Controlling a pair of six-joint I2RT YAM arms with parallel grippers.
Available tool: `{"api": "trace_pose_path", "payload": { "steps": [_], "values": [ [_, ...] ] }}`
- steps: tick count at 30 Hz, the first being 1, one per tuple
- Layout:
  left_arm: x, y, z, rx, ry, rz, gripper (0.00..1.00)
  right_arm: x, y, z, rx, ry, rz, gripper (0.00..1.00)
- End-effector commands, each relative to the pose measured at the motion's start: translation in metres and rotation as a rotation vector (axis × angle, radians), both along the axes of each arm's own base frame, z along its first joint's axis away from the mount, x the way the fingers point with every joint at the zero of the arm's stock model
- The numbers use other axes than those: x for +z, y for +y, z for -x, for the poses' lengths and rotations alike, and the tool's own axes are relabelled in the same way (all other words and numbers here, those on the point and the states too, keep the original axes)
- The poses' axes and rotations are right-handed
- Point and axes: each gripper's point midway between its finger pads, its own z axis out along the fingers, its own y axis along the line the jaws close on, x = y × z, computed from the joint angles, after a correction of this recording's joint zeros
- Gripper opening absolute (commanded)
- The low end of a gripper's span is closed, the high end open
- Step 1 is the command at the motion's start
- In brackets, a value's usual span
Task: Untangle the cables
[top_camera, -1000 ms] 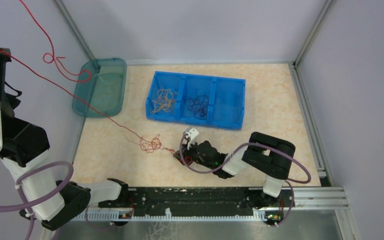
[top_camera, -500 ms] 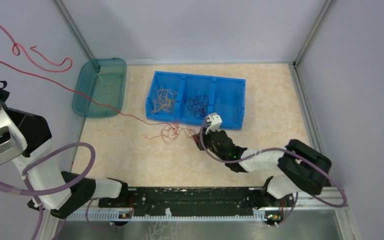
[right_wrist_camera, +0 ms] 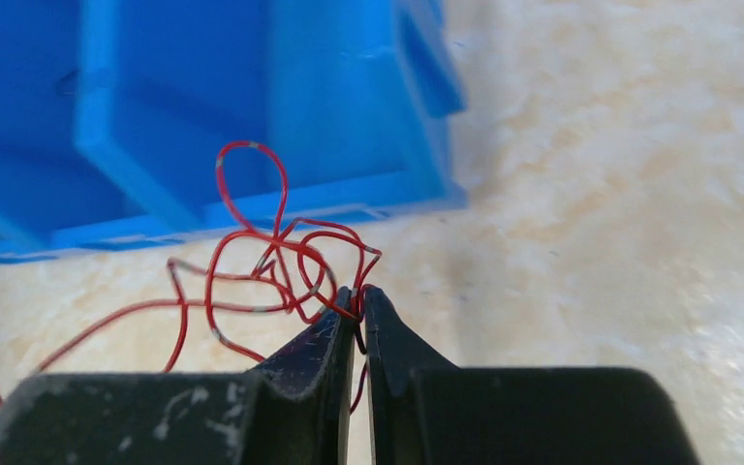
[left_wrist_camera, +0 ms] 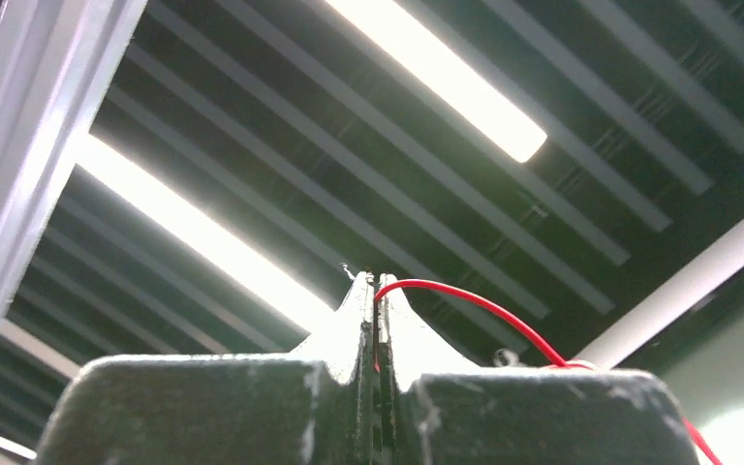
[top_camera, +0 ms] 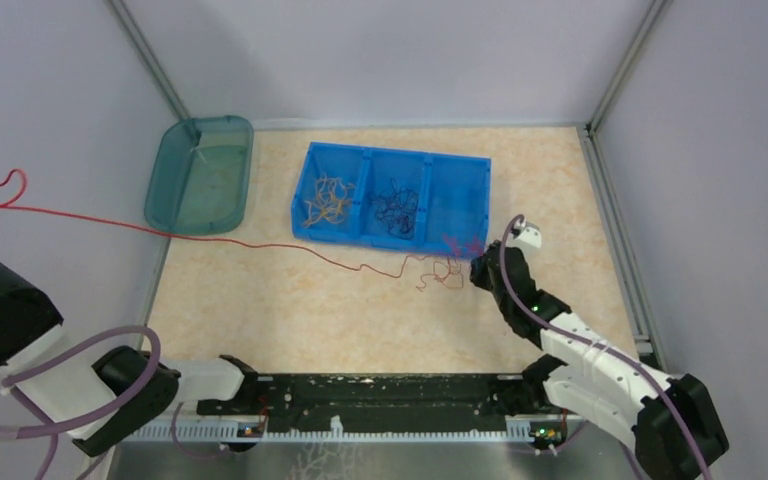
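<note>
Two pinches on one red cable. The left gripper is clamped on its end, raised at far left. The span runs slack over the table to a small knot just beside the blue bin, where the right gripper is nipped on a loop. Risk: more pull cinches the knot or slips the wire free. Versus a second ago, the right gripper has gone from centre to right and the clump is thinner.

Red cable strung across tabletop; blue bin just behind; nearside passage open.
</note>
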Motion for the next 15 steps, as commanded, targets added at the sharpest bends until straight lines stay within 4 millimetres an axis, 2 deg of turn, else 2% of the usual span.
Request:
{"api": "trace_pose_path", "payload": {
  "steps": [1, 4, 7, 9, 11, 13, 15],
  "values": [
    [0.002, 0.006, -0.003, 0.148, -0.024, 0.053, 0.0, -0.03, -0.03, 0.015, -0.087, 0.161, 0.006, 0.1],
    [0.001, 0.017, 0.003, 0.147, -0.048, 0.093, 0.0, -0.045, -0.042, 0.014, -0.119, 0.23, -0.041, 0.11],
    [0.0, 0.023, 0.008, 0.133, -0.062, 0.115, 0.0, -0.051, -0.049, 0.014, -0.117, 0.263, -0.038, 0.12],
    [0.0, 0.018, -0.001, 0.138, -0.04, 0.108, 0.0, -0.048, -0.049, 0.013, -0.095, 0.259, -0.014, 0.12],
    [0.001, 0.009, -0.01, 0.163, -0.047, 0.106, 0.0, -0.052, -0.06, 0.017, -0.152, 0.276, 0.0, 0.14],
    [0.002, 0.011, -0.004, 0.174, -0.083, 0.128, 0.0, -0.059, -0.072, 0.02, -0.208, 0.294, -0.033, 0.14],
    [0.004, 0.01, -0.011, 0.136, -0.052, 0.12, 0.0, -0.056, -0.073, 0.017, -0.2, 0.27, -0.07, 0.13]
  ]
}}
